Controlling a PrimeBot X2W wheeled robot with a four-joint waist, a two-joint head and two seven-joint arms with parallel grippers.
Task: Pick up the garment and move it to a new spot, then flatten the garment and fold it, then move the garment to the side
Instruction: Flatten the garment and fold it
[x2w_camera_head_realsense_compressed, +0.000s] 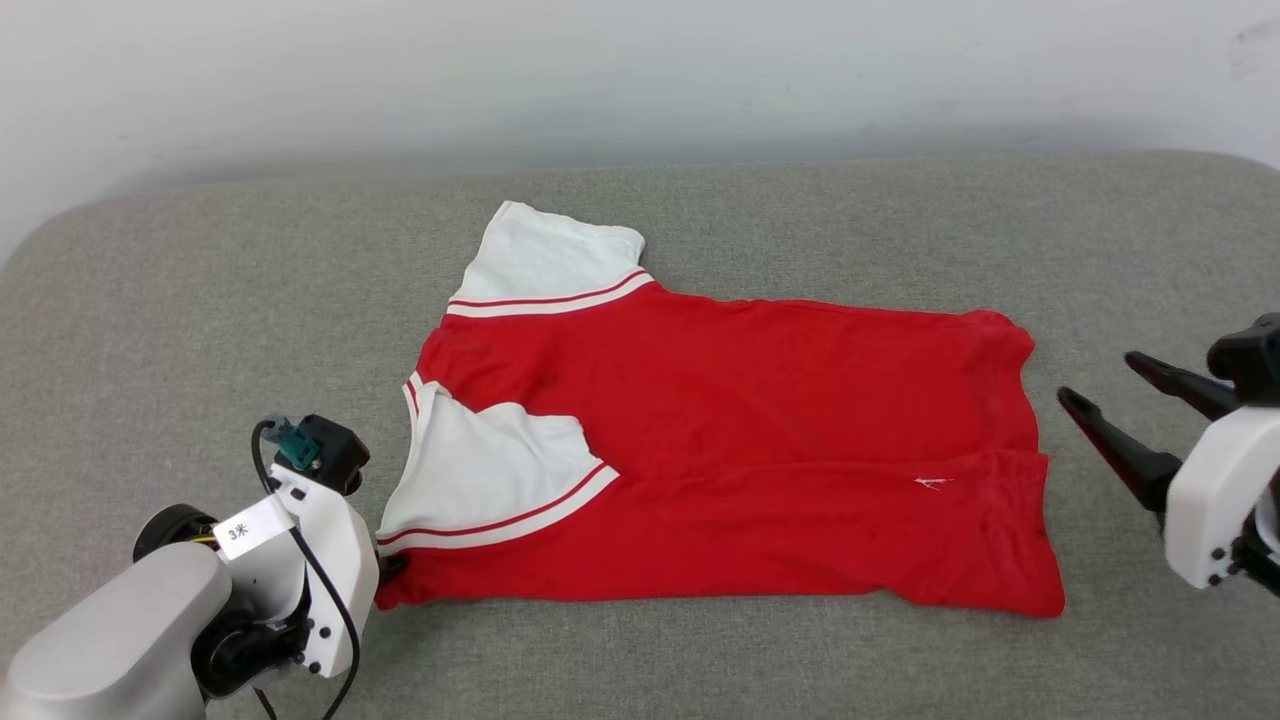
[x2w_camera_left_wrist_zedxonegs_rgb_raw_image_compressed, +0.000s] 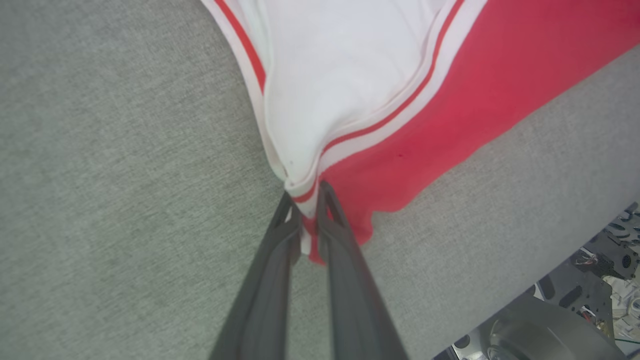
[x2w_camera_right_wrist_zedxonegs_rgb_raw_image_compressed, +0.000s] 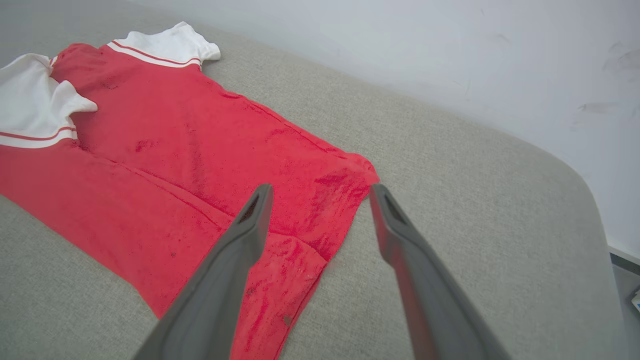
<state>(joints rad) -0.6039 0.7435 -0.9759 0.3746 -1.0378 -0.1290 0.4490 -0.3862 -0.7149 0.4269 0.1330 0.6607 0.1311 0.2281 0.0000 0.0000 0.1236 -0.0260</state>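
The red garment lies spread on the grey cushion, collar end to the left and hem to the right. One white sleeve points to the far side; the other white sleeve is folded over the red body. My left gripper is shut on the garment's near left corner, where the striped sleeve seam meets the red fabric. My right gripper hangs open just right of the hem, touching nothing, and its fingers frame that hem corner.
A pale wall runs behind the grey cushion. The cushion's near edge drops off close to my left gripper, with the robot base and clutter below. The cushion's rounded right end lies beyond the hem.
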